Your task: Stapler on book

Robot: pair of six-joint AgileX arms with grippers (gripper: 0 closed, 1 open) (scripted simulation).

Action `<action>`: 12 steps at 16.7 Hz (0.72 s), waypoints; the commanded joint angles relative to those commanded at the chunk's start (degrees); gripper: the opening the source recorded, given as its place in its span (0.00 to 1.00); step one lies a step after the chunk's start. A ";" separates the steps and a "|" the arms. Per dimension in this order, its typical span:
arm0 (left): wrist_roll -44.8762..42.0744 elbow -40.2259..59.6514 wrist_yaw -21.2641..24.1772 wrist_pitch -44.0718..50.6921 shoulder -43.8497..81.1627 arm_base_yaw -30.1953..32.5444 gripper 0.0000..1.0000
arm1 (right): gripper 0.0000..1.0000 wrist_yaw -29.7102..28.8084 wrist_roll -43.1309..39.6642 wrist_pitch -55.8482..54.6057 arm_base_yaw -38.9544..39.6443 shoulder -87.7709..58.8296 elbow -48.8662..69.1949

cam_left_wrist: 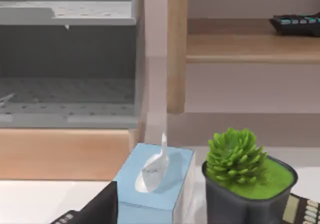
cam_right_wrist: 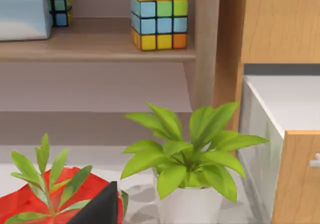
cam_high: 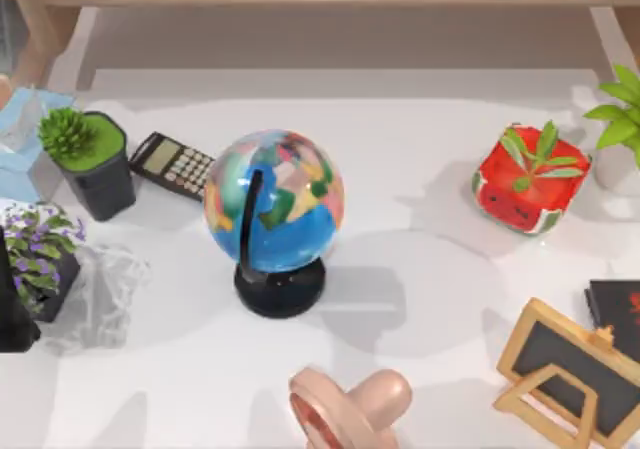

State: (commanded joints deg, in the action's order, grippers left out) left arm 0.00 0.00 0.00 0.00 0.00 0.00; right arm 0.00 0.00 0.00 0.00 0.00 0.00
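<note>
Four potted plants: green succulent in dark pot [cam_high: 88,159], purple-flowered plant [cam_high: 38,259], red cube planter [cam_high: 527,179], white-potted leafy plant [cam_high: 620,129]. One globe [cam_high: 274,204], calculator [cam_high: 172,166], wooden-framed chalkboard [cam_high: 572,369], black book [cam_high: 617,314], blue tissue box [cam_high: 22,144].

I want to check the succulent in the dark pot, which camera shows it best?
The left wrist view: the succulent faces the camera close up, with rosette, green soil top and dark pot plain beside the tissue box. The top view shows it from above at the table's left, near the calculator.
</note>
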 joint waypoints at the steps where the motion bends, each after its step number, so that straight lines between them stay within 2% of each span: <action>1: 0.00 0.00 0.00 0.00 0.00 0.00 1.00 | 1.00 0.00 0.00 0.00 0.00 0.00 0.00; 6: 0.00 0.00 0.00 0.00 0.00 0.00 1.00 | 1.00 0.71 -0.06 3.28 0.02 -5.47 5.50; 9: 0.00 0.00 0.00 0.00 0.00 0.00 1.00 | 1.00 1.32 -0.75 9.34 -0.41 -15.90 15.85; 12: 0.00 0.00 0.00 0.00 0.00 0.00 1.00 | 1.00 1.30 -2.24 17.79 -1.59 -31.26 31.09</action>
State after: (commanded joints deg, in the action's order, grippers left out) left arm 0.00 0.00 0.00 0.00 0.00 0.00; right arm 1.30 -2.24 17.79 -1.59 -31.26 31.09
